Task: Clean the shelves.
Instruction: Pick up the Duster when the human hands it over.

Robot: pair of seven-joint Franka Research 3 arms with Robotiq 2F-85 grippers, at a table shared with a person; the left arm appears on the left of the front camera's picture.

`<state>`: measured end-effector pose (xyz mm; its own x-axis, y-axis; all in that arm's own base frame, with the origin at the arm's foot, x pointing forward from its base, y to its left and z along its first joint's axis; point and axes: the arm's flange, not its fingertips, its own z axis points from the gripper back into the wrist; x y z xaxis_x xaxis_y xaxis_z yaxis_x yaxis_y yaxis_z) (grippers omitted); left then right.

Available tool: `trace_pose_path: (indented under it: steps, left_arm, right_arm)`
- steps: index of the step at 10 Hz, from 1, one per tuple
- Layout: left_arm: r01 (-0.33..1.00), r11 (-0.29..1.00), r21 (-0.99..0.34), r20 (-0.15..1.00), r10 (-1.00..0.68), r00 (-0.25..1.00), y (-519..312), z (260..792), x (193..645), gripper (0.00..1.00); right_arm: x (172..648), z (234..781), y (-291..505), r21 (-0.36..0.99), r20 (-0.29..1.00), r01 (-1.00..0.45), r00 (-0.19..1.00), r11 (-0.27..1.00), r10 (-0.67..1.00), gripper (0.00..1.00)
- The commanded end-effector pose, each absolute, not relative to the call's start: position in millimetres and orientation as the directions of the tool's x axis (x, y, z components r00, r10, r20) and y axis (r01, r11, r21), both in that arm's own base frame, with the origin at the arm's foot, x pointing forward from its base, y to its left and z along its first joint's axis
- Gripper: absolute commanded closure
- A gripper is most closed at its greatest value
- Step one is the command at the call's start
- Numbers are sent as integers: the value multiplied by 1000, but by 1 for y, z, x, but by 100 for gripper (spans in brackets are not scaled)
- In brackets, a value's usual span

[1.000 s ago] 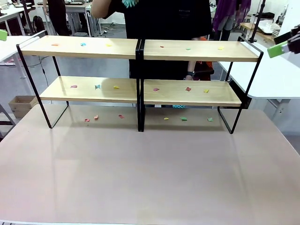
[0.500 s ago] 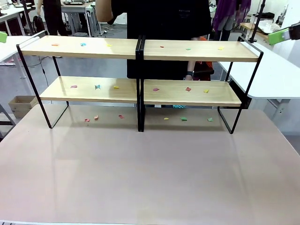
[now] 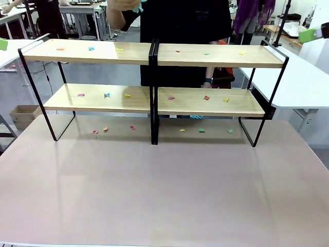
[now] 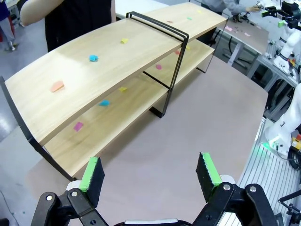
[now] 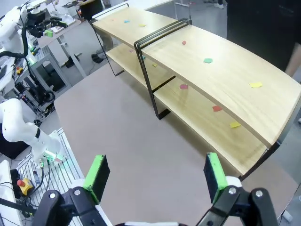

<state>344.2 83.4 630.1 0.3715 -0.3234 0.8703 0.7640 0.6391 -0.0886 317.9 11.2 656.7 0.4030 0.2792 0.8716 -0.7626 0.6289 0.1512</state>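
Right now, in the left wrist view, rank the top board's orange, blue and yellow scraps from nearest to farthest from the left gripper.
1. The orange scrap, near end of the top board, closest to the left gripper.
2. The blue scrap, midway along.
3. The yellow scrap, by the black frame where the shelves meet.

The top edge cuts off the person [image 3: 185,31], and the shelves [image 3: 154,54] hide the legs. The raised hand [image 3: 122,11] is blurred; we cannot tell what teal thing [image 3: 137,4] it holds. The coloured scraps [image 3: 107,95] are small, but we can name them by colour. Of the right gripper [image 5: 155,165], the front view's right edge leaves one green pad [image 3: 307,35].
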Motion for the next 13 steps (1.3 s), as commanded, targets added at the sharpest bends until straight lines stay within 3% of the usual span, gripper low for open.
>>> trace_pose_path:
  steps: [1, 13]
  left_arm:
    - [780, 619, -92, 877, -320, 357, 79, 632, 343, 0]
    - [780, 619, -92, 877, -320, 357, 79, 632, 343, 0]
  right_arm:
    - [318, 657, 14, 165, 873, -753, 412, 638, 260, 0]
    - [318, 657, 11, 152, 871, -762, 404, 630, 279, 0]
